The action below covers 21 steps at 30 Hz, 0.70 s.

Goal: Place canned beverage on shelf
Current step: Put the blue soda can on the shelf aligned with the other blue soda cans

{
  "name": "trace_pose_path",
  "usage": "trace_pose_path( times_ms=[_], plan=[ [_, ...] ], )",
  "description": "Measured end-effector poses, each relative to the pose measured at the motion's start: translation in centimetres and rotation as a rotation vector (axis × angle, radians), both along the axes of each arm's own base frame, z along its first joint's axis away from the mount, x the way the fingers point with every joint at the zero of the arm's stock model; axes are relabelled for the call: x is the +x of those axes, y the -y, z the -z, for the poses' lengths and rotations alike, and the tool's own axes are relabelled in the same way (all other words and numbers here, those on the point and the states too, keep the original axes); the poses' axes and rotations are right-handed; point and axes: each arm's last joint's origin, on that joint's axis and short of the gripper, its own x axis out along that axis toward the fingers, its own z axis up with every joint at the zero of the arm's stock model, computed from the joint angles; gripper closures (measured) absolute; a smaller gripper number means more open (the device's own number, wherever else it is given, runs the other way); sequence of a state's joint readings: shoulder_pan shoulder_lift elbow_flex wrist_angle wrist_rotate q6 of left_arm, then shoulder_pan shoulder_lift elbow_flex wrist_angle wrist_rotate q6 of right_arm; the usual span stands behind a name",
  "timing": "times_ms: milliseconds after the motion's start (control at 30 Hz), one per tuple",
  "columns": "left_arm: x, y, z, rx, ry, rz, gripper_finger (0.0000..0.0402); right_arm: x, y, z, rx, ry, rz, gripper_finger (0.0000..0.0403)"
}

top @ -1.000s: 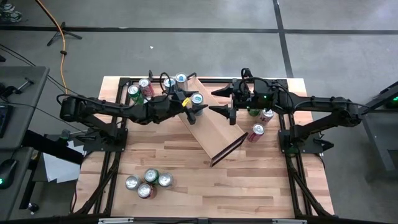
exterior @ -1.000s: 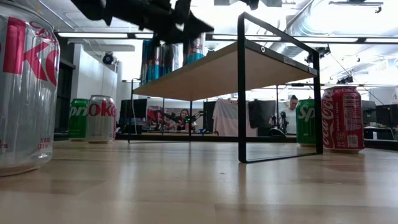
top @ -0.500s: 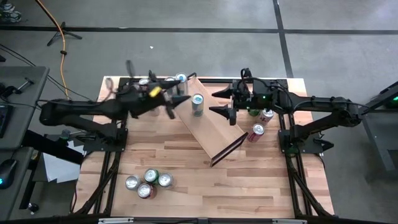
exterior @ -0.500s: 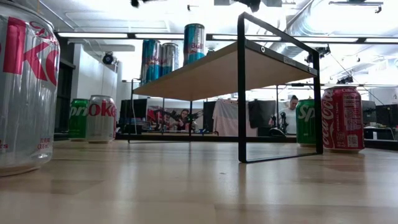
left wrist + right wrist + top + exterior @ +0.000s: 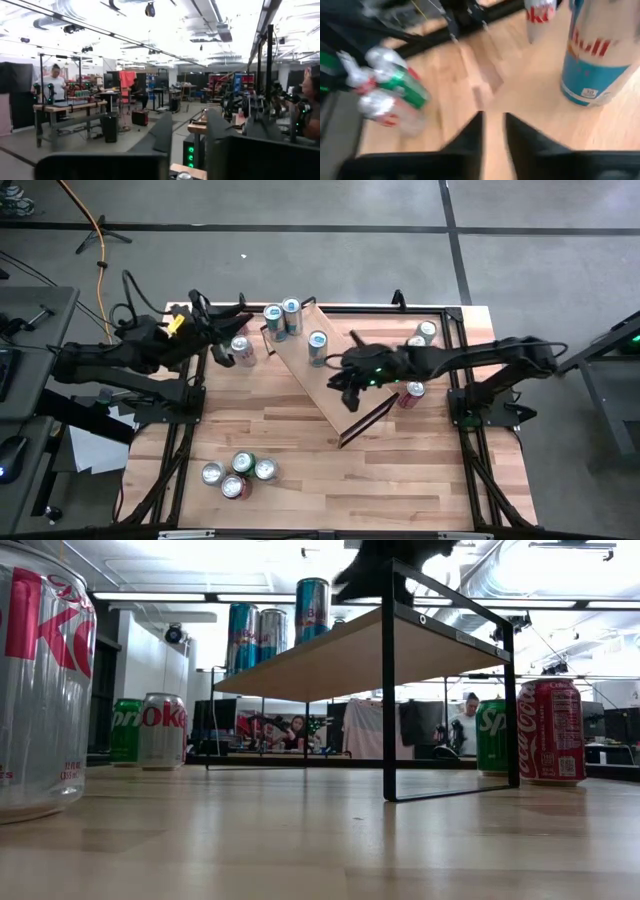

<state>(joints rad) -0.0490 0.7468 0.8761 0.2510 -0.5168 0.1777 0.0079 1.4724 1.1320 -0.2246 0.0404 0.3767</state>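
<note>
The shelf, a pale plank on a black frame, stands slantwise on the table. Three slim blue-and-silver cans stand upright on it: one near its middle, two at its far end. My right gripper hovers over the plank beside the middle can, slanting down, fingers nearly together with nothing between them. My left gripper is raised by the table's far left corner, away from the shelf, holding nothing.
Loose cans stand on the table: some left of the shelf, several near the front, others right of the shelf. A silver Diet Coke can stands close to the low camera. People work at benches beyond the table.
My left gripper has drawn back from the middle can toward the table's left edge and risen; the can stays upright on the shelf. My right gripper has sunk and gone toward the near left over the plank, tipping down, and its wide-open fingers have come together.
</note>
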Motion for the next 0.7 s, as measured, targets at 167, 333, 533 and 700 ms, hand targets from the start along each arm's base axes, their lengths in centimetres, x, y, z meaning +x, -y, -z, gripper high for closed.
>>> trace_pose_path(
  times_ms=[167,333,533,700],
  plan=[
    [0.0,0.0,0.1,-0.006,-0.011,-0.016,0.039,1.5,1.2,1.8,-0.09,-0.024,0.088,0.0384],
    [0.1,-0.1,0.3,-0.037,-0.02,-0.025,0.0397,2.1,2.4,1.5,-0.107,0.046,0.153,0.0397],
    [0.2,-0.1,0.5,-0.049,-0.03,-0.03,0.04,2.2,3.1,1.2,-0.107,0.087,0.17,0.0402],
    [0.2,-0.1,0.5,-0.049,-0.03,-0.03,0.0401,2.6,3.8,1.2,-0.121,0.113,0.179,0.0402]
  ],
)
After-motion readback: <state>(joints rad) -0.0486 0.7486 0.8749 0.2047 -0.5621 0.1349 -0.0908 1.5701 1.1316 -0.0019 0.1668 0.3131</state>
